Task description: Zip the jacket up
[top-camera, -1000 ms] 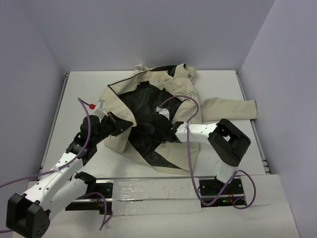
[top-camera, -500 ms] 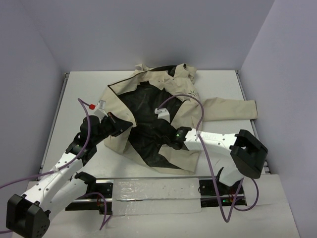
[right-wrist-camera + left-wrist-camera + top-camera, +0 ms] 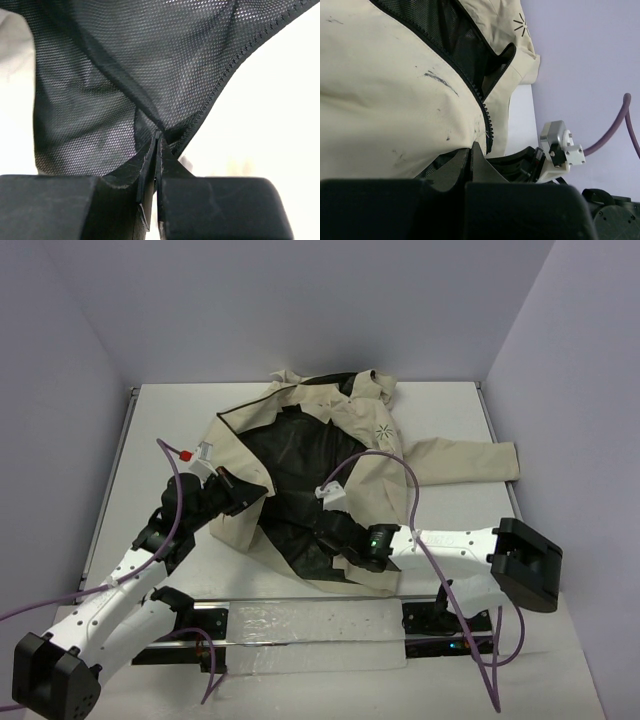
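The limp beige fabric jacket [image 3: 245, 445], black mesh-lined, is being pinched by both fully closed jaws (zipper edges likely grip best).

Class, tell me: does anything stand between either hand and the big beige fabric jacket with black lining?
Nothing visible does. The left hand is shut on the beige fabric jacket near its zipper edge, and the right hand is pinching its black mesh lining.

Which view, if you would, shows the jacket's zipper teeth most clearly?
Left wrist: the zipper teeth run sharp along the jacket edge. Top external shows only a thin dark line; right wrist shows mostly mesh lining.
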### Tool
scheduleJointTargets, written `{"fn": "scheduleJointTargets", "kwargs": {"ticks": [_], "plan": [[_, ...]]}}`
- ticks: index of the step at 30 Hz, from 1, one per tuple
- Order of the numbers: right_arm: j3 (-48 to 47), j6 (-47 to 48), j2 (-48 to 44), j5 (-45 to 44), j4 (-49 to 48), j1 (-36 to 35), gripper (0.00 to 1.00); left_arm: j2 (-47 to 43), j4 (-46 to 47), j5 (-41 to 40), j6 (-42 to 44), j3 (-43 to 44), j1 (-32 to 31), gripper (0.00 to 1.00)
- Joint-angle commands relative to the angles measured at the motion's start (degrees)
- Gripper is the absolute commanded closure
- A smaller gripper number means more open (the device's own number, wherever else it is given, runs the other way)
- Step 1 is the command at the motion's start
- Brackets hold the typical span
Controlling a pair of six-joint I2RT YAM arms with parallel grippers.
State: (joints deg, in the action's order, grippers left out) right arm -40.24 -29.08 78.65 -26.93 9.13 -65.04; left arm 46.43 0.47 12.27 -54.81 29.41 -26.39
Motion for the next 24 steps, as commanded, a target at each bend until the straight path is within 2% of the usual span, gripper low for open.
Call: {"fn": "scheduleJointTargets", "kwargs": {"ticks": [1,7,12,18,24], "plan": [[2.0,-0.2,-4.1,-2.7,-4.0,-1.1,0.89,0.2,1.8,0.3,1.0,1.2,0.4,1.0],[4.0,-0.1,-4.7,-1.6,-5.8,-1.1,0.87,0.4,1.8,0.3,1.1,1.2,0.4,1.0],[5.8,0.9,-4.4,-1.3,-9.1,-1.3,0.91,0.4,1.3,-0.1,1.5,1.8,0.4,1.0],[11.3,4.5,-12.4,-0.3,-16.7,-2.5,0.93,0.7,1.3,0.0,1.4,1.5,0.5,1.0],[13.8,6.9,-21.5,2.6,-15.4,-4.5,0.92,1.2,2.0,0.0,1.6,1.4,0.4,1.0]]}}
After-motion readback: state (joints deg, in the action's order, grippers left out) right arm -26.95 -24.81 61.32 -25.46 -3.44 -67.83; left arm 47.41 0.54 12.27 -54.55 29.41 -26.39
